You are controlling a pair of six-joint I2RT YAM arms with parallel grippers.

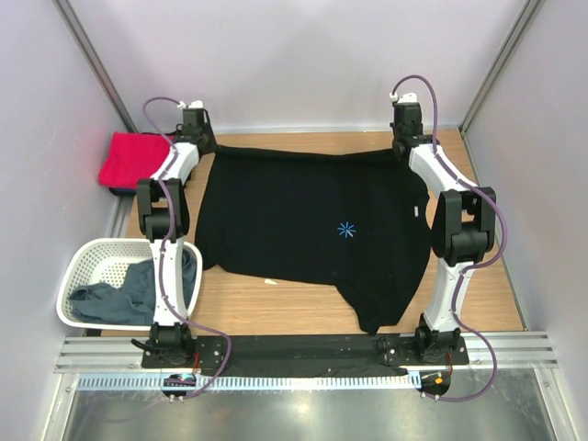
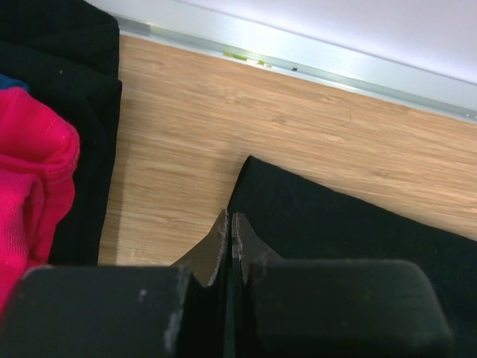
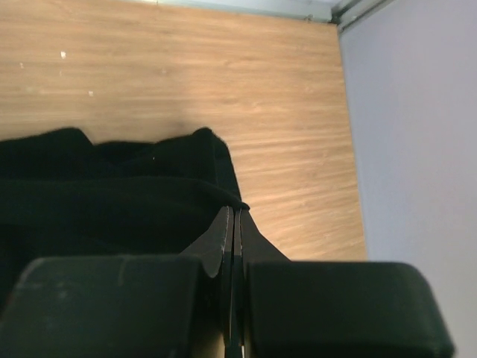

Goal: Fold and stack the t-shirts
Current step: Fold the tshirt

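**A:** First entry, nearest the bases?
**B:** At 8 o'clock on the table (image 1: pixel 276 312), a white lattice basket (image 1: pixel 75 269). The slate grey-blue tee (image 1: pixel 124 296) is heaped inside it, unfolded.

**A:** Centre?
**B:** The black tee (image 1: pixel 294 211), spread nearly flat with its starburst mark (image 1: pixel 346 230) up. One sleeve trails toward 5 o'clock.

**A:** Far edge?
**B:** At 11 o'clock the left gripper (image 2: pixel 229 226), at 1 o'clock the right gripper (image 3: pixel 233 216). Each has its fingers pressed together on a far corner of the black tee. At 10 o'clock, the red tee (image 1: pixel 131 158), folded.

**A:** Step in hand?
**B:** Judged: spreading the black tee out flat, before any fold. The next move calls for laying both corners down flat and letting them go.

**A:** View differences?
**B:** Only the overhead view shows the whole layout. Only the wrist views show the pinch, and the left one shows dark cloth under the red tee.
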